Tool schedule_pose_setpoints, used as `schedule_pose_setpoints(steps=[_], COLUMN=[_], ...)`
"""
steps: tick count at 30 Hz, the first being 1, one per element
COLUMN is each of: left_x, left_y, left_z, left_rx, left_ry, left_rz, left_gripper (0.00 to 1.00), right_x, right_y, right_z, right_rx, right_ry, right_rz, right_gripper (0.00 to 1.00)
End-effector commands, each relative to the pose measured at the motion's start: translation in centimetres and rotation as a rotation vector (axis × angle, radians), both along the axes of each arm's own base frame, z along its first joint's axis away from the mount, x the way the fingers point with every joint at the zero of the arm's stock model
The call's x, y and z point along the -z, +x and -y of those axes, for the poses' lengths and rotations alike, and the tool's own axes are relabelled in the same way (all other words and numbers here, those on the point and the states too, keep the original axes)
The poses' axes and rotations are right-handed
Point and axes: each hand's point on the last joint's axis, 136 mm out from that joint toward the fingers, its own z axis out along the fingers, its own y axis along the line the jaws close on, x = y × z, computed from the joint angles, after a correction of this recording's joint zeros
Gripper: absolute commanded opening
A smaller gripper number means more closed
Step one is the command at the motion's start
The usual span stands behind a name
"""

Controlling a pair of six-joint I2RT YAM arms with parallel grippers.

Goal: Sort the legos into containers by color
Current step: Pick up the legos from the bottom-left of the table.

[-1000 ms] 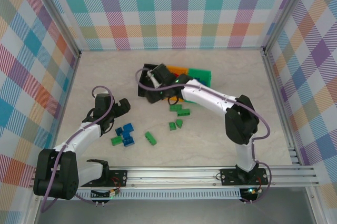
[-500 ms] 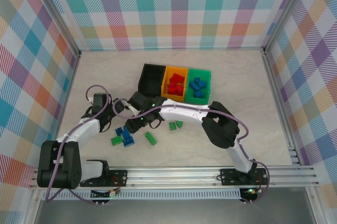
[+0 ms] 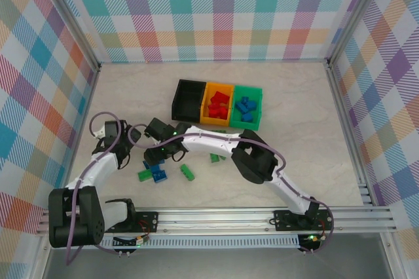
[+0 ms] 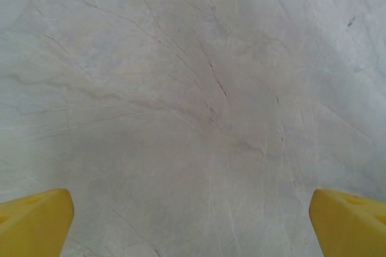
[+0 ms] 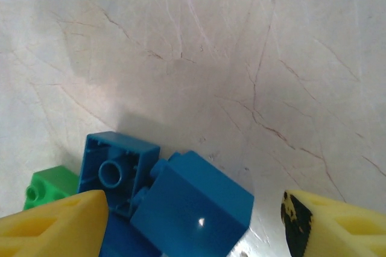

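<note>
At lower left from above, my right claw [image 5: 193,215] has swung from the bins [image 3: 188,101] over the blue bricks [image 3: 158,171]. It is partly open and empty, likely ready to pick. My left claw [image 4: 192,224] gapes, empty.

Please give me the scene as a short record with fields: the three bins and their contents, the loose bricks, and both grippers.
black bin: no brick seen inside
orange bin: holds red bricks
green bin: holds sorted blue bricks
loose blue bricks: small cluster on the table
loose green bricks: scattered near that cluster
left gripper: open, over bare table
right gripper: open, low over the loose blue bricks, gripping nothing
</note>
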Motion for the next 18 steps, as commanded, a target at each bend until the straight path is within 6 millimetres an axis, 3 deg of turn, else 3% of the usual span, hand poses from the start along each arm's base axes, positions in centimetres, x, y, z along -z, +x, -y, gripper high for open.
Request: schedule_pose_setpoints(steps=[1, 9, 18], left_x=[-0.1, 0.9, 2.2], left_y=[-0.8, -0.2, 0.4], left_z=[-0.8, -0.2, 0.2], left_rx=[-0.046, -0.015, 0.04], left_ry=[0.0, -0.024, -0.03], left_rz=[0.002, -0.037, -0.116], left_gripper=[1.0, 1.0, 1.0], right_x=[2.7, 3.2, 0.0], right_y=[-0.5, 0.1, 2.5], right_z=[1.3, 4.8, 9.6], right_rx=[0.024, 0.061, 0.164], right_ry=[-0.106, -0.165, -0.132], right_rz=[-0.026, 0.019, 0.07], right_gripper=[0.73, 0.53, 0.44])
